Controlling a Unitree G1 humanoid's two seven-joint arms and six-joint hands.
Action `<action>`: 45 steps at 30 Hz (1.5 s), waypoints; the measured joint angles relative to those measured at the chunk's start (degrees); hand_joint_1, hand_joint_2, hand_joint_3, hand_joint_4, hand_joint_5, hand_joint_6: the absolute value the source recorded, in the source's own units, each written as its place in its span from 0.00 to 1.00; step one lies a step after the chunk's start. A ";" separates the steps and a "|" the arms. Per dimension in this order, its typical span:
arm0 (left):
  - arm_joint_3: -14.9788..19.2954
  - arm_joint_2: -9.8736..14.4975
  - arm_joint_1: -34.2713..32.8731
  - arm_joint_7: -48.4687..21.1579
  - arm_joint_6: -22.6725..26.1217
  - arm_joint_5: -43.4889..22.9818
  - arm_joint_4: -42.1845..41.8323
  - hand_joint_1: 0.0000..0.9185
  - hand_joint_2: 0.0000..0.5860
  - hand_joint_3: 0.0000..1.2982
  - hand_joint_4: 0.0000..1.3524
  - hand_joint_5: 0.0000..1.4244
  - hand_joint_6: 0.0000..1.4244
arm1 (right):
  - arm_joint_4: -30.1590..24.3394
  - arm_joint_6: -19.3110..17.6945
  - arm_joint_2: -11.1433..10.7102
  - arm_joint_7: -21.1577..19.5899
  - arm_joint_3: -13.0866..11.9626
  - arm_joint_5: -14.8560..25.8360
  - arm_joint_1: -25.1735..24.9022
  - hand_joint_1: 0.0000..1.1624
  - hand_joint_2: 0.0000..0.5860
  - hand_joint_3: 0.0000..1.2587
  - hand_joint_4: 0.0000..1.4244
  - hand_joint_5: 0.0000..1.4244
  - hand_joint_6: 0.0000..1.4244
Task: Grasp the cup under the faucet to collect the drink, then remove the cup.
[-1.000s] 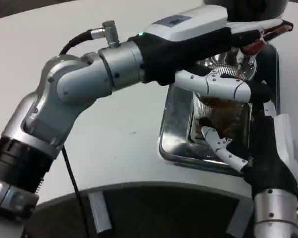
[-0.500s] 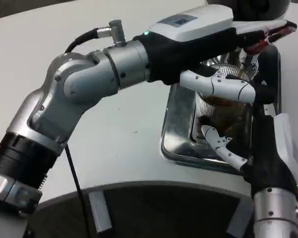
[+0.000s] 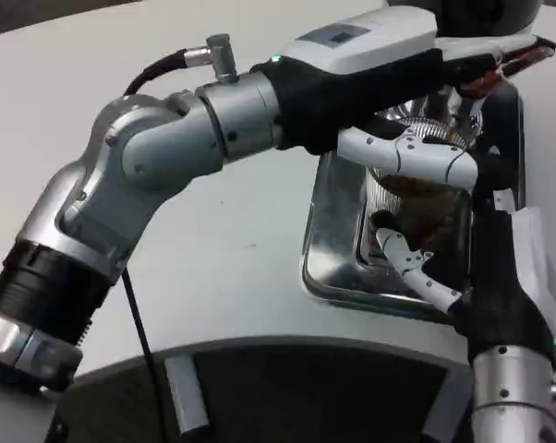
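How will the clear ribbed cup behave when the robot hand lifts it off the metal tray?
The cup looks thin clear plastic, so it probably flexes under squeeze. Brown drink inside adds weight and may slosh or spill if tilted. The right robot hand wraps it from the side over the tray.

Clear ribbed cup (image 3: 415, 198), upright, amber drink inside

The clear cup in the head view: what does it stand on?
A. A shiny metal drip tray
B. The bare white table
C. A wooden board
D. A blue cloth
A: the clear cup, holding brown drink, stands in the shiny metal drip tray on the white table, with the right hand around it.
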 measured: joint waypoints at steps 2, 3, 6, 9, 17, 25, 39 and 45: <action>0.01 -0.01 -0.03 0.02 0.00 0.00 0.04 0.00 0.18 0.06 0.00 0.00 0.09 | 0.22 0.03 0.01 -0.16 0.03 0.13 -0.10 0.59 0.46 0.00 0.00 0.00 0.00; 0.03 -0.01 -0.03 0.03 -0.01 0.00 0.05 0.00 0.18 0.06 0.00 0.00 0.09 | 0.43 0.05 0.02 -0.28 0.06 0.25 -0.20 0.59 0.46 0.00 0.00 0.00 0.00; 0.09 -0.01 -0.03 0.03 -0.01 0.00 0.03 0.00 0.18 0.06 0.00 0.00 0.09 | 1.01 0.36 0.04 -0.81 0.31 0.59 -0.52 0.59 0.46 0.00 0.00 0.00 0.00; 0.13 0.00 -0.03 0.03 -0.01 -0.01 0.00 0.00 0.18 0.06 0.00 0.00 0.09 | 1.55 0.78 0.04 -1.29 0.58 0.80 -0.73 0.59 0.45 0.00 0.00 0.00 0.00; 0.49 0.16 0.12 -0.32 0.37 -0.23 -0.80 0.00 0.19 0.06 0.00 0.00 0.10 | 2.03 1.51 0.04 -2.90 1.91 1.04 -1.23 0.59 0.45 0.00 0.00 0.00 0.00; 2.21 0.30 1.97 -1.10 2.06 -2.56 -2.61 0.00 0.20 0.07 0.00 0.02 0.12 | 4.02 1.90 0.04 -4.83 2.56 2.50 -2.41 0.59 0.46 0.00 0.00 0.00 0.00; 3.67 0.26 4.07 -1.10 3.78 -4.95 -4.34 0.00 0.20 0.08 0.00 0.04 0.13 | 6.24 1.90 0.25 -8.29 2.68 6.15 -5.10 0.60 0.46 0.00 0.00 0.00 0.00; 4.74 0.05 5.25 -1.11 4.15 -6.27 -5.17 0.00 0.21 0.10 0.00 0.06 0.14 | 6.18 1.90 0.26 -8.68 3.37 6.73 -5.26 0.60 0.46 0.00 0.00 0.00 0.00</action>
